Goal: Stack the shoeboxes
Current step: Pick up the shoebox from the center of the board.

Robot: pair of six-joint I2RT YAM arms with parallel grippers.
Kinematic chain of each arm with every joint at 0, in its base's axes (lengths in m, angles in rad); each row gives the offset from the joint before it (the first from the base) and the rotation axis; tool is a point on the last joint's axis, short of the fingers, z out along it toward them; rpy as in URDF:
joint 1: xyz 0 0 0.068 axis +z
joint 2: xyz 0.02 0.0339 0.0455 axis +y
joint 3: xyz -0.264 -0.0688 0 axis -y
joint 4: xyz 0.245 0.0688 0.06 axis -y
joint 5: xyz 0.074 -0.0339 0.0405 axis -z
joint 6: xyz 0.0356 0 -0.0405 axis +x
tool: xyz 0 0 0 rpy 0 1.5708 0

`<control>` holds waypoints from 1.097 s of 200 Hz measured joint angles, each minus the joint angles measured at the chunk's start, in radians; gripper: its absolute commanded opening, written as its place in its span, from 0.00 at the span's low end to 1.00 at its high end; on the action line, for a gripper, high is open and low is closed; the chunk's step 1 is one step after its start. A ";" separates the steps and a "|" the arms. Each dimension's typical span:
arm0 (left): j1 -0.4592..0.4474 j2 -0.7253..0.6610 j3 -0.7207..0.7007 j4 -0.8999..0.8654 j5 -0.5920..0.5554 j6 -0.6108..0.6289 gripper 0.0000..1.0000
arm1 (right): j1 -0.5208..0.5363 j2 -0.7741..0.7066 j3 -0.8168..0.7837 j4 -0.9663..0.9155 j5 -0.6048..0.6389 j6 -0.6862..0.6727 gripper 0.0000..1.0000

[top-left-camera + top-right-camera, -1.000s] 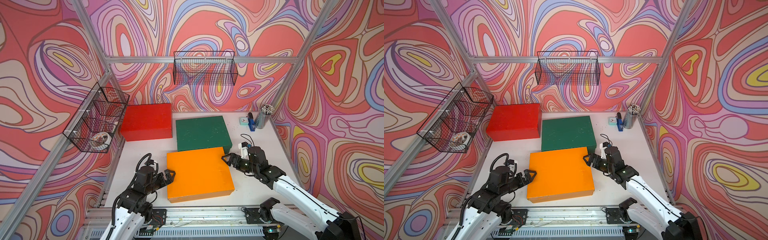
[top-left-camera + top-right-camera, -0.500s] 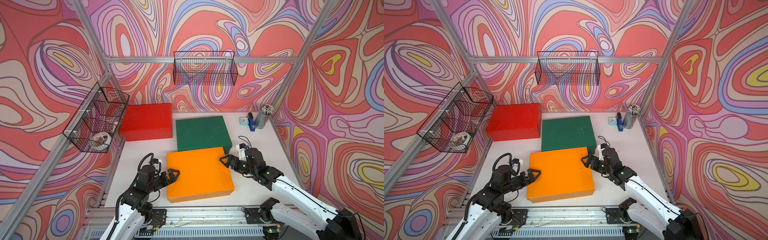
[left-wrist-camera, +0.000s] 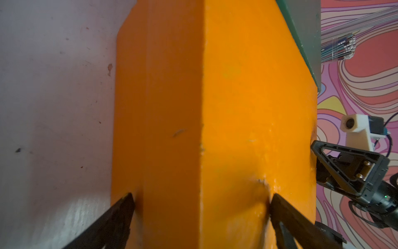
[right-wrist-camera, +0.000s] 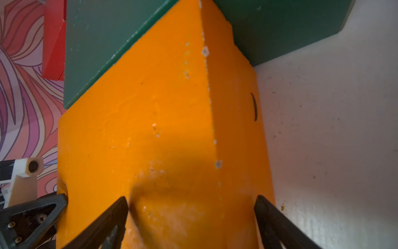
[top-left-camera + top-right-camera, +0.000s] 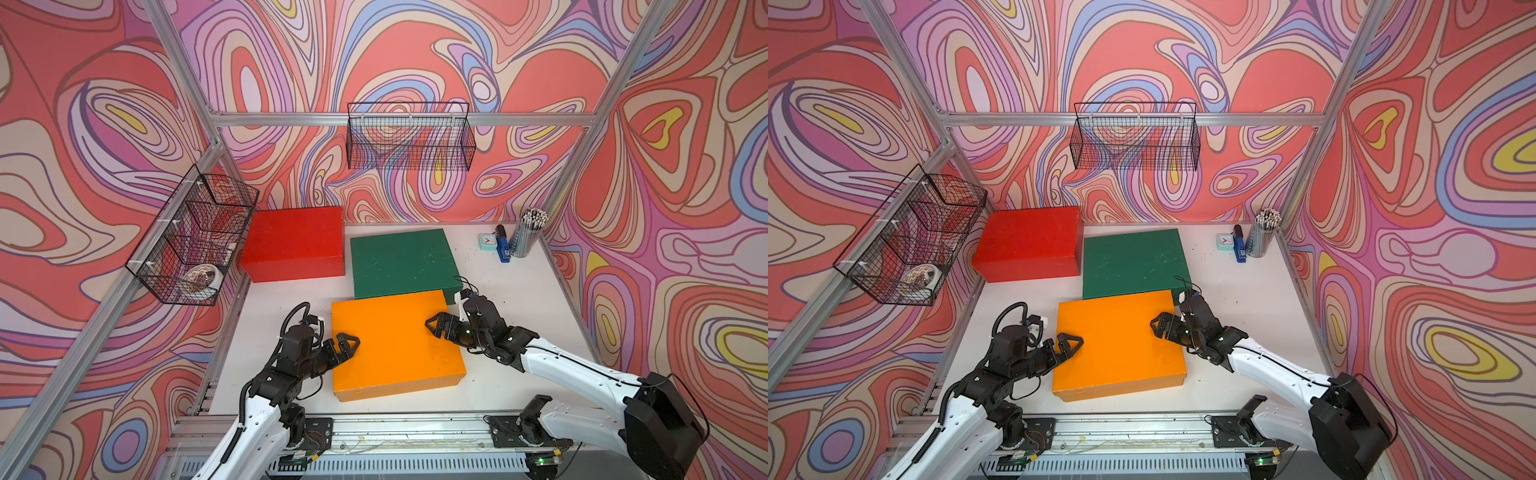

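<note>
Low in both top views, the orange rectangular cardboard shoebox (image 5: 395, 343) (image 5: 1119, 345) is flanked at opposite ends: left gripper (image 3: 201, 199) and right gripper (image 4: 191, 199), jaws spread wide, each straddle a lid edge.

Orange shoebox (image 5: 395, 345) — left gripper (image 5: 347, 345) and right gripper (image 5: 436, 326) straddling its opposite ends.

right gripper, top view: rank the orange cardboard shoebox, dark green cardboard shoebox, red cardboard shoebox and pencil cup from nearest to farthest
From the right gripper:
1. Orange cardboard shoebox: under its fingertips, at the front.
2. Dark green cardboard shoebox: just behind it.
3. Pencil cup: back right corner.
4. Red cardboard shoebox: back left.
</note>
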 measured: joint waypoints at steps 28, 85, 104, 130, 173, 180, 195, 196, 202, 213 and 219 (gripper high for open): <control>0.000 -0.007 -0.003 0.003 -0.002 -0.013 0.95 | 0.021 -0.005 0.000 0.009 0.037 0.013 0.90; 0.000 -0.060 0.004 -0.056 -0.031 -0.025 0.96 | 0.082 0.006 0.022 -0.019 0.101 0.047 0.86; -0.003 -0.074 0.023 -0.101 -0.040 -0.025 0.96 | 0.093 0.010 0.024 -0.018 0.106 0.059 0.84; -0.010 -0.088 0.068 -0.167 -0.053 -0.025 0.96 | 0.109 0.024 0.044 -0.039 0.111 0.080 0.81; -0.010 -0.111 0.118 -0.250 -0.078 -0.025 0.96 | 0.142 0.029 0.112 -0.105 0.135 0.096 0.78; -0.010 -0.115 0.123 -0.262 -0.080 -0.024 0.96 | 0.146 0.029 0.122 -0.114 0.139 0.096 0.78; -0.011 -0.122 0.142 -0.288 -0.085 -0.024 0.96 | 0.156 0.029 0.146 -0.140 0.146 0.096 0.78; -0.011 -0.122 0.144 -0.292 -0.086 -0.024 0.96 | 0.156 0.029 0.149 -0.142 0.146 0.096 0.78; -0.012 -0.122 0.159 -0.308 -0.089 -0.024 0.97 | 0.160 0.028 0.159 -0.153 0.149 0.096 0.78; -0.013 -0.121 0.196 -0.336 -0.101 -0.022 0.97 | 0.169 0.027 0.182 -0.172 0.158 0.097 0.78; -0.013 -0.118 0.219 -0.350 -0.106 -0.020 0.96 | 0.173 0.026 0.195 -0.183 0.164 0.096 0.78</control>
